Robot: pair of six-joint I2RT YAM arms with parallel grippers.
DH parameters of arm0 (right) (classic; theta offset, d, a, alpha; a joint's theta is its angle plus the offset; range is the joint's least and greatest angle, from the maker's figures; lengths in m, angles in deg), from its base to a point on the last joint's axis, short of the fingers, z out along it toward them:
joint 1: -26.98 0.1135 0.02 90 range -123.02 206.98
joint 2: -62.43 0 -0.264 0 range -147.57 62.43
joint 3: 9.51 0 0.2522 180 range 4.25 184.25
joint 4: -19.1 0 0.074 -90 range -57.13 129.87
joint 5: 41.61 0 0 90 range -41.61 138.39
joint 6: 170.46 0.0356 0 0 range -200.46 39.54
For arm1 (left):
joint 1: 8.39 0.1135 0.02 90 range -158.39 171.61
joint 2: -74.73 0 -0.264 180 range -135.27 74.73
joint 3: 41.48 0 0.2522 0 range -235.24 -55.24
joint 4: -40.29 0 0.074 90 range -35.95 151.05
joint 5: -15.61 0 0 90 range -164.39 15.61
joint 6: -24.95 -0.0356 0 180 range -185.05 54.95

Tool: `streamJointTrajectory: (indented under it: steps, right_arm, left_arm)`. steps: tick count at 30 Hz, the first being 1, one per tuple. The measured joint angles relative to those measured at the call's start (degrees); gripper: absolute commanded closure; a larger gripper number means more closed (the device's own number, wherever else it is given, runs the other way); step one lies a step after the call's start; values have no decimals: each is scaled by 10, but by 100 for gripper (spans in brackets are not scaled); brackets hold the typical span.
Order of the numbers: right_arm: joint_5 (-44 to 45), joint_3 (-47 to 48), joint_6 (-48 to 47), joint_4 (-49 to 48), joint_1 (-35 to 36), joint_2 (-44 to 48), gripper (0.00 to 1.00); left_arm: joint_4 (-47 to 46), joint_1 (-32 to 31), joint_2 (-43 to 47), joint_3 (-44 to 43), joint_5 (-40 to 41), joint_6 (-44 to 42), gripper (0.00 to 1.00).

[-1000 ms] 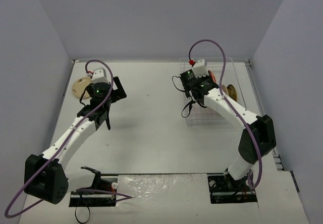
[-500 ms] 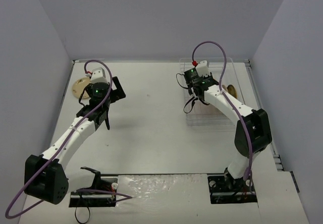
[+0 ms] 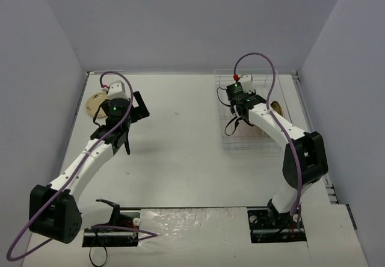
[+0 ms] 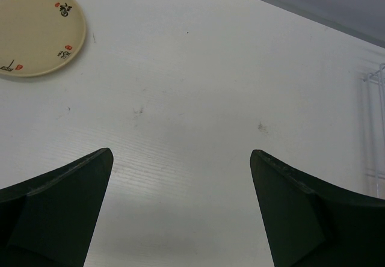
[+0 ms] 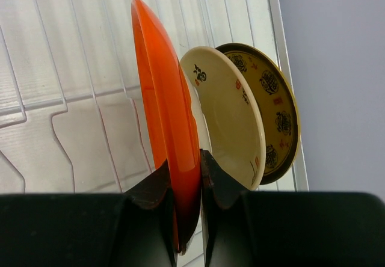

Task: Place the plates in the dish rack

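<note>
My right gripper is shut on the rim of the bright orange-red plate and holds it upright on edge over the clear wire dish rack. Just right of it a cream plate and a yellow plate with dark brown rim and pattern stand in the rack. Whether the orange plate sits in a slot is hidden. From above, the right gripper is over the rack. My left gripper is open and empty above bare table. A cream plate with red and black marks lies flat at its far left.
The rack stands at the far right of the table, close to the right wall. The flat cream plate lies near the left wall, just left of the left gripper. The yellow plate shows at the rack's right side.
My right gripper has come down over the rack with the orange plate in it. The left arm has not moved.
</note>
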Motion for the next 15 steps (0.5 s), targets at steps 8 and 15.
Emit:
streamJointTrajectory:
  steps: [8, 15]
  right_arm:
    - [-13, -3, 5, 2, -1, 3, 53]
    - [-14, -4, 6, 19, 3, 3, 45]
  left_arm:
    - [0, 1, 0, 0, -3, 0, 3]
    - [0, 1, 0, 0, -8, 0, 3]
